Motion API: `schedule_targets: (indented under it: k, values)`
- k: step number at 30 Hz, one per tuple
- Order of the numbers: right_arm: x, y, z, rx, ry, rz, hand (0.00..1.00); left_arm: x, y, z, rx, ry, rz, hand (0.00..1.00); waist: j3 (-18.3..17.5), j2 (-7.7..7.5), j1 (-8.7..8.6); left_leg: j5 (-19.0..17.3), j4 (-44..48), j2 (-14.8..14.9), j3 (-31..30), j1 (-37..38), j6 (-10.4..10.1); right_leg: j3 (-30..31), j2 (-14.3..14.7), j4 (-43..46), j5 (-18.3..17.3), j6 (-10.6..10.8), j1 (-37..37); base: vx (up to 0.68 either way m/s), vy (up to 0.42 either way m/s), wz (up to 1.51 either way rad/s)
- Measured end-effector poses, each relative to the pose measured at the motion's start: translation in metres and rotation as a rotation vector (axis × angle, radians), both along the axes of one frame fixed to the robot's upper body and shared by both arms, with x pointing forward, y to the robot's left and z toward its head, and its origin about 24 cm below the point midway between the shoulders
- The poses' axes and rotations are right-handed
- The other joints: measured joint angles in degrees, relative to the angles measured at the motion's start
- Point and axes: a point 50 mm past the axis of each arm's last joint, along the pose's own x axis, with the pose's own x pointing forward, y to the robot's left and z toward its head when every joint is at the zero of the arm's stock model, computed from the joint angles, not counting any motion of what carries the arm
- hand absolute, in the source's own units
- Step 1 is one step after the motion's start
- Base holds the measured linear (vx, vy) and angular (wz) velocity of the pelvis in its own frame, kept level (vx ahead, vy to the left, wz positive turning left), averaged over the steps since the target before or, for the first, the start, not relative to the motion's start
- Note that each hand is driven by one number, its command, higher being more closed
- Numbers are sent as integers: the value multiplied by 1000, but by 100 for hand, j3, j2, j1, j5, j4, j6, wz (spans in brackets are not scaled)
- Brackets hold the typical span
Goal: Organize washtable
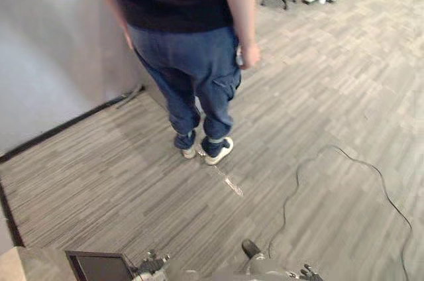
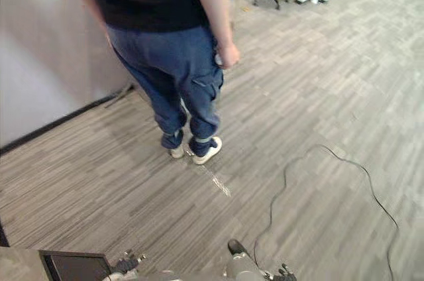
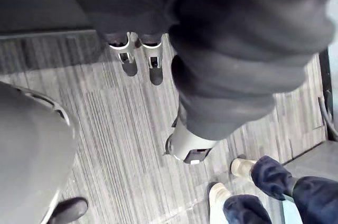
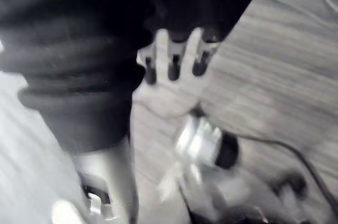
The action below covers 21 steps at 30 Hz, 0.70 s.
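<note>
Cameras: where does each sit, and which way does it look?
Left eye view: on the head, looking down at a person standing on carpet; left hand and right hand at the bottom edge.
Right eye view: beside it, same scene.
Left wrist view: left wrist, along the open left hand, down at carpet and the person's shoes.
Right wrist view: right wrist, along the open right hand, down at carpet.
Shared: eye views and left wrist view show the person.

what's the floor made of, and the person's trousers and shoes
Floor: looks like matte grey carpet tile, streaked pile all running in one direction.
Trousers: soft blue woven cloth, probably cotton, creasing at the knees.
Shoes: whitish, smooth uppers, leather or synthetic, too small to tell.
</note>
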Motion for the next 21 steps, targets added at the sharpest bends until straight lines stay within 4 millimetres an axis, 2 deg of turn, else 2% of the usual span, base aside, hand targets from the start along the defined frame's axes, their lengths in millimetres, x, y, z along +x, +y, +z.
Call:
schedule_targets:
  k: [1,2,3,5,6,7,9,10,12,13,15,18,20,21]
  values:
    - [1,0,1,-1,-12,-7,0,-3,-1,-1,-3,6,7,0,41,19,6,0,5,84,228,26,-1,-731,-26,40,-26,-24,-98,-112,147,-167]
    - [1,2,2,4,-30,-27,0,-5,-4,-1,-16,0,36,0,84,76,12,1,-32,209,700,85,1,-2449,-217,347,-248,-252,-258,-101,121,-146]
    - [0,4,2,10,-36,-49,0,-3,-7,-1,-28,-8,49,0,93,91,17,4,-173,255,1033,218,7,-3589,-445,794,-529,-549,-313,-124,143,-168]
    - [-6,3,2,14,-39,-95,0,-7,-8,-1,-33,-7,47,0,96,74,41,14,-427,198,1774,558,7,-5077,-896,2140,-1249,-695,-259,-148,128,-177]
    - [-6,3,2,14,-37,-100,0,-7,-8,-2,-34,-5,46,0,93,75,7,19,-512,175,1996,643,2,-5340,-1005,2383,-1387,-750,-161,-175,119,-202]
    - [-4,2,2,16,-43,-118,0,-4,-9,-1,-42,-11,46,0,95,89,-33,23,-642,141,2477,699,-5,-5972,-1198,2687,-1671,-840,59,-116,81,-159]
    - [-7,2,0,11,-18,-125,0,1,-8,0,-45,-23,48,0,109,74,1,31,-704,117,2760,724,-14,-6324,-1206,2416,-1639,-807,272,-34,27,-176]
    - [-8,4,0,10,-12,-110,0,1,-5,0,-47,-21,41,0,88,-3,1,69,-743,73,3136,724,-76,-6385,-1282,1736,-1175,-743,528,-8,-36,-169]
    - [-13,9,-2,24,3,-112,0,9,-6,1,-51,-38,29,0,62,-118,-69,156,-492,96,3374,734,-158,-6203,-1081,784,-1131,-596,846,19,-118,-115]
    - [-14,9,-2,24,6,-112,0,11,-8,1,-56,-41,26,0,74,-96,-111,179,-392,116,3373,745,-177,-6179,-1056,601,-1065,-502,941,70,-202,-74]
    - [-16,0,0,6,2,-106,0,14,-21,1,-75,-48,-18,0,92,107,-160,224,-123,210,3351,846,-182,-5886,-917,94,-828,-368,1252,28,-193,-63]
    - [-17,1,0,8,6,-106,0,19,-25,3,-75,-67,-44,0,92,117,-146,261,-92,237,3276,928,-245,-5864,-810,-218,-722,-380,1424,-20,-77,-11]
    - [-17,3,-1,14,7,-107,0,20,-22,3,-68,-68,-44,0,102,50,-140,288,427,413,3293,877,-292,-5783,-831,-326,-666,-456,1534,-6,3,-5]
    - [-14,9,-2,28,2,-109,0,20,-14,5,-45,-74,-48,0,151,-164,-95,206,1029,610,3241,683,-393,-5684,-1047,-325,-657,-454,1620,-43,0,-20]
